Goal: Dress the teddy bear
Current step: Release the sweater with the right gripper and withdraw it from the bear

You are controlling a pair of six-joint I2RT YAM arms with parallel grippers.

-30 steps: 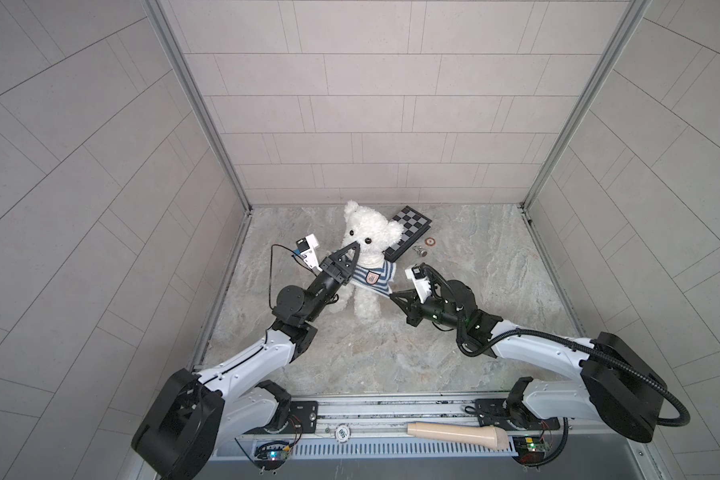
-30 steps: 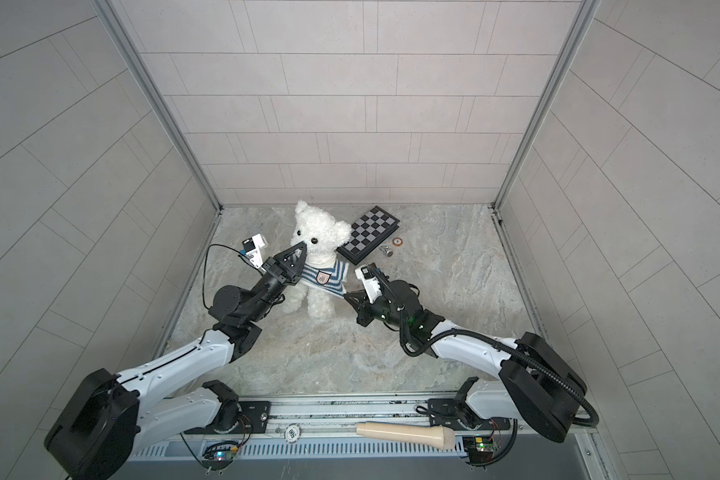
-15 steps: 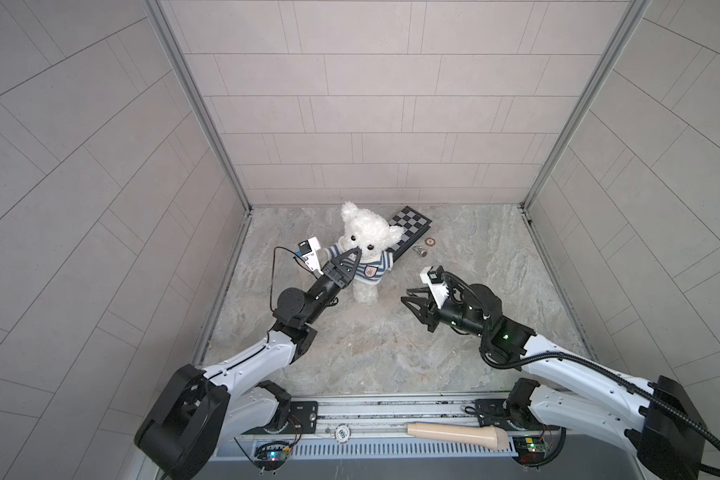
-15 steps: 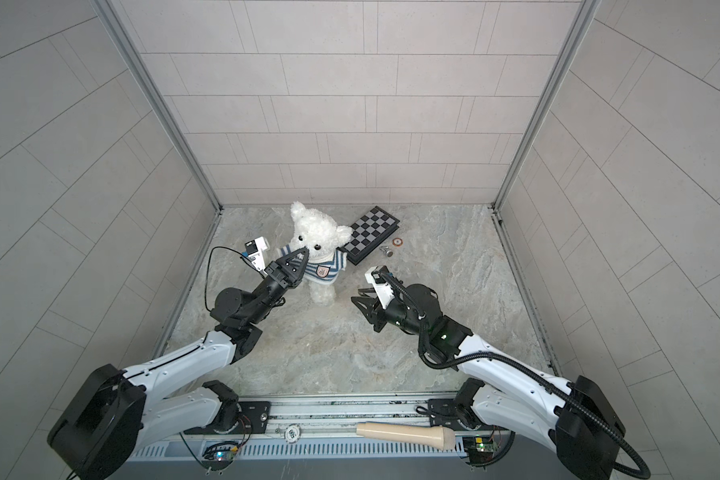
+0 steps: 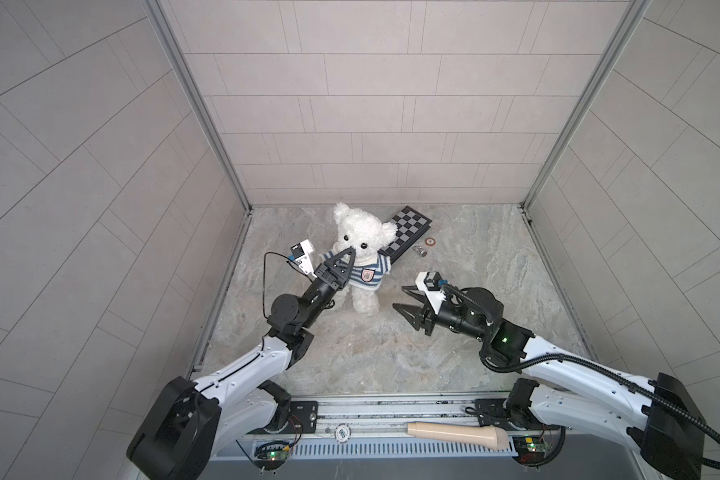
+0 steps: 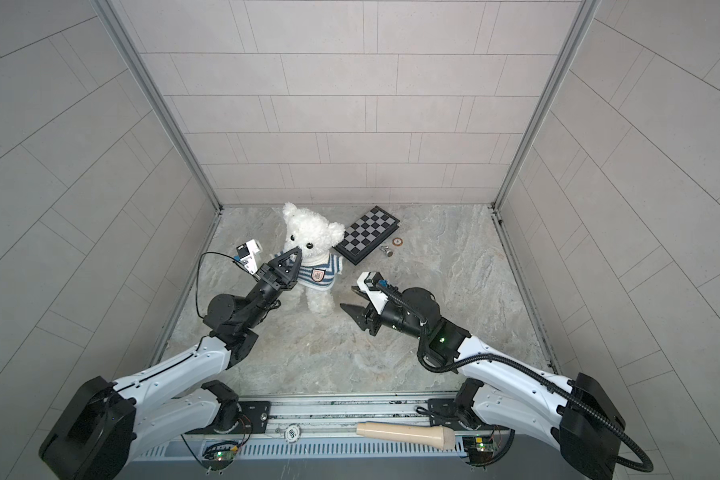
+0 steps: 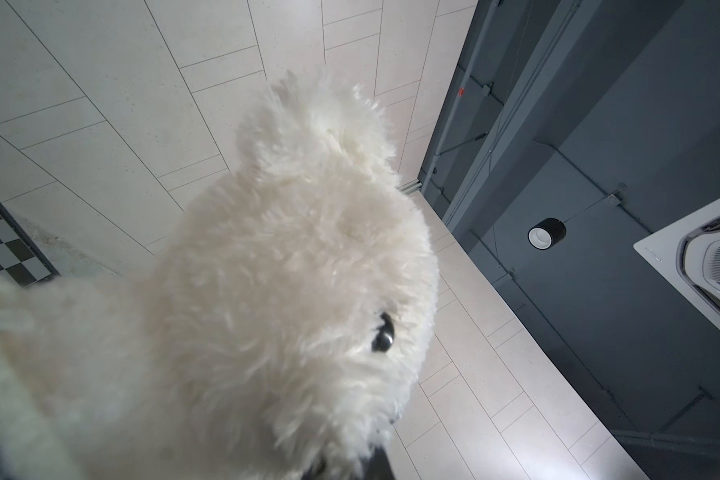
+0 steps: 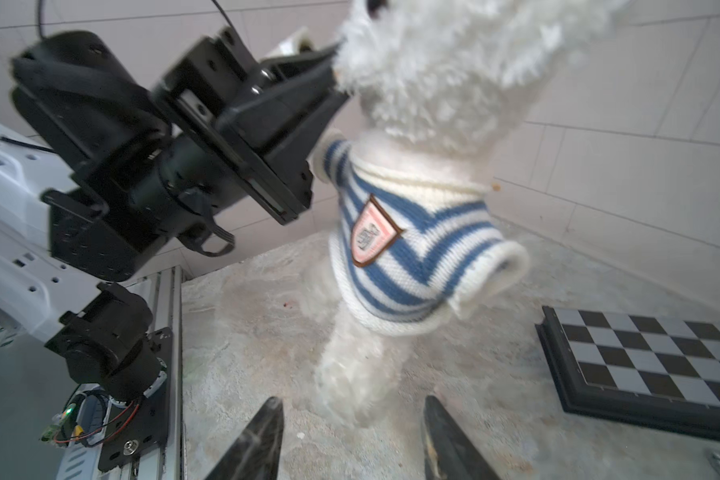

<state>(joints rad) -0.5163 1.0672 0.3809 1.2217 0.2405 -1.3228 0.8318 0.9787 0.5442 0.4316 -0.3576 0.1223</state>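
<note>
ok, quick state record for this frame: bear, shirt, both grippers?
bear: upright, facing the arms
shirt: on bear's torso, badge at front
left gripper: shut, tips at bear's muzzle; what they pinch is unclear
right gripper: open, empty, apart from bear, low beside its legs
chessboard: flat, behind bear, to its right in both top views

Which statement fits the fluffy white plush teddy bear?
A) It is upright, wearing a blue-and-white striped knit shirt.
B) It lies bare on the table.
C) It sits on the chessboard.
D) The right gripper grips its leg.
A: the fluffy white plush teddy bear is upright, the blue-and-white striped knit shirt on its torso; the right gripper is open, apart.
</note>
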